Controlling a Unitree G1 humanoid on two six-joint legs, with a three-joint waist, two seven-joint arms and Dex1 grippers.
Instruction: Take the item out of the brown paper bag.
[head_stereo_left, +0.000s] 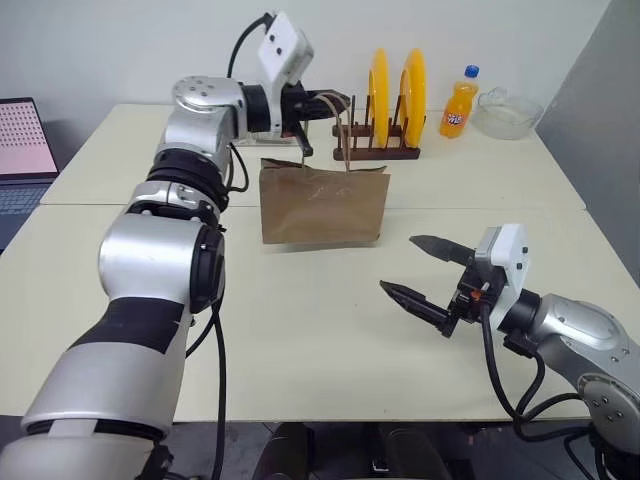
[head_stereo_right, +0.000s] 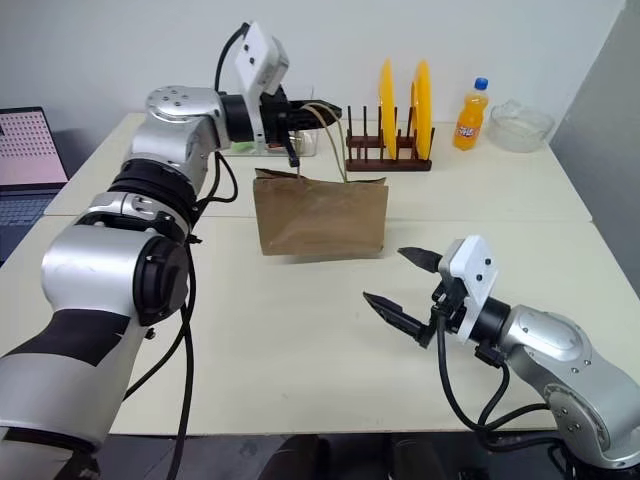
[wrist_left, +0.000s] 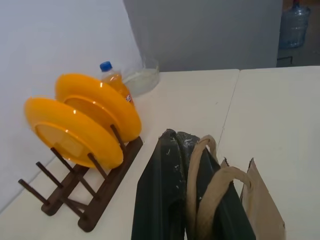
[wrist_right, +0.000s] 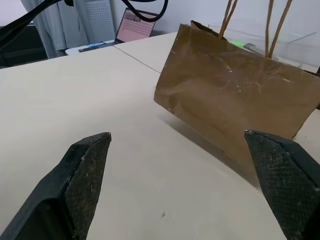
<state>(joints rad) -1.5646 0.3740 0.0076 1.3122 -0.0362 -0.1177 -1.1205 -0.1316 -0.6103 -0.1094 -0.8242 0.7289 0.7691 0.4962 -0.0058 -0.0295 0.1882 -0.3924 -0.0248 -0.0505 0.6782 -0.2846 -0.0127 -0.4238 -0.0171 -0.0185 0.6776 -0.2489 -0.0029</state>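
Both bag (head_stereo_left: 322, 205) handles hang from left gripper (head_stereo_left: 335, 105).

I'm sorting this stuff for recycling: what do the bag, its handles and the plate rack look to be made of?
The brown paper bag looks like matte kraft paper: dull, creased, scuffed. Its handles, pinched in the shut left gripper, look like twisted tan cord, probably paper. The plate rack looks like dark-stained wood pegs and rails.

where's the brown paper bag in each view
Left eye view: brown paper bag at centre, hanging from the left gripper.
Right eye view: centre.
Left wrist view: its top edge, at the lower right.
Right wrist view: upper right.
Shared landmark: its cord handles.
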